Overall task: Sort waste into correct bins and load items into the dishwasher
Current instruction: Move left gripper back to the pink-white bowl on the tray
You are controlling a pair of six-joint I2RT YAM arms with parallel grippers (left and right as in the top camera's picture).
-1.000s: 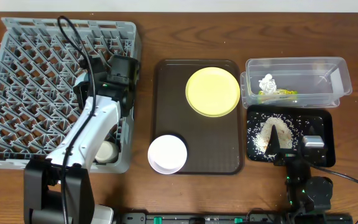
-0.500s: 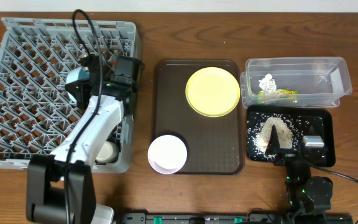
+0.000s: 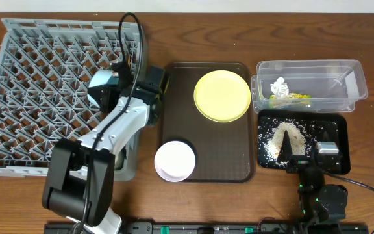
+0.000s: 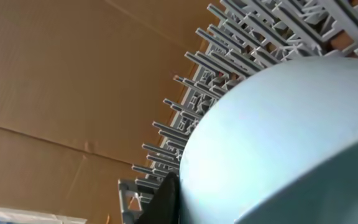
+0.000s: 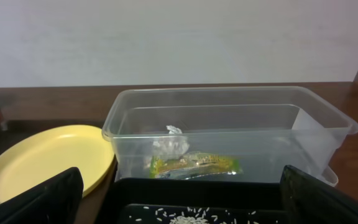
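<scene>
Moved right: left tool (image 3: 117,91) clamped on light blue bowl (image 3: 102,88), fingers hidden; right tool (image 5: 182,196) apart.

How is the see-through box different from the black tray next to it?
The clear tub has tall see-through walls; the black tray is flat and dark. The clear tub holds a crumpled tissue and a snack wrapper; the black tray holds scattered rice scraps. Both are rectangles of about the same footprint, sitting right next to each other.
</scene>
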